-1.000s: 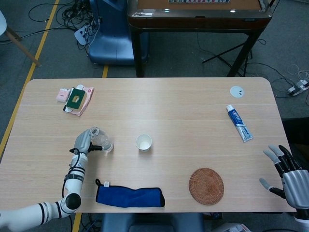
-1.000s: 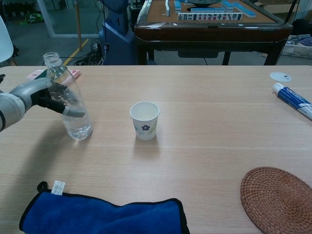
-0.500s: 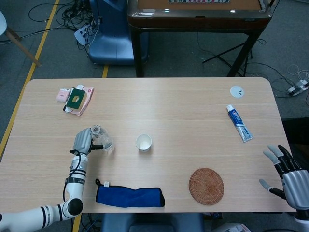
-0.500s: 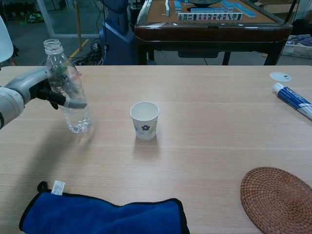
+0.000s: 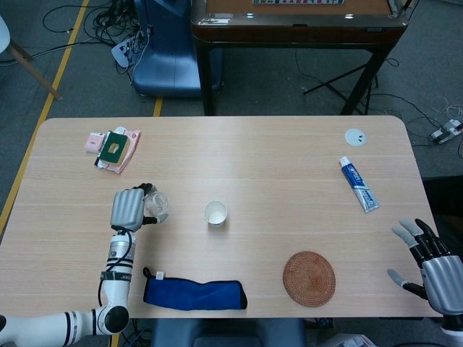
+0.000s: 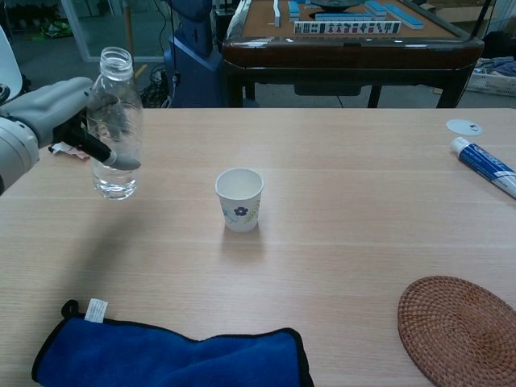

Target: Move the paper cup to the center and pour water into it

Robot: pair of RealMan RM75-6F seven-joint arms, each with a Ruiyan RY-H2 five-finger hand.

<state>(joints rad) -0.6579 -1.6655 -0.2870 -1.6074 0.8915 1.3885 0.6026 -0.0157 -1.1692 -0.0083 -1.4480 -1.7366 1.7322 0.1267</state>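
The water bottle [image 6: 115,121] is now lifted clear of the worktop [image 6: 339,210] by the left robot hand [image 6: 56,117], fingers clamped round its middle. A second ago its base was still down on the wood and it leaned a bit; now it is held higher and nearly upright, cap off, a little water seen in the bottom. In the head view the same bottle [image 5: 155,206] is mostly in view at the right side of the left robot hand [image 5: 129,209], which has been shifted slightly up and toward the far side compared with before.

The paper cup [image 6: 239,199] hasn't been moved at all: upright, open, near the middle of the worktop, to the right of the bottle and apart from it.

The right robot hand [image 5: 428,262] is seen only in the head view, at the near right corner, fingers spread with nothing held, pretty much where it was.

Nothing else was touched: the blue cloth [image 6: 173,355] at the near left edge, the round woven coaster [image 6: 459,329] near right, the toothpaste tube [image 6: 486,164] far right.
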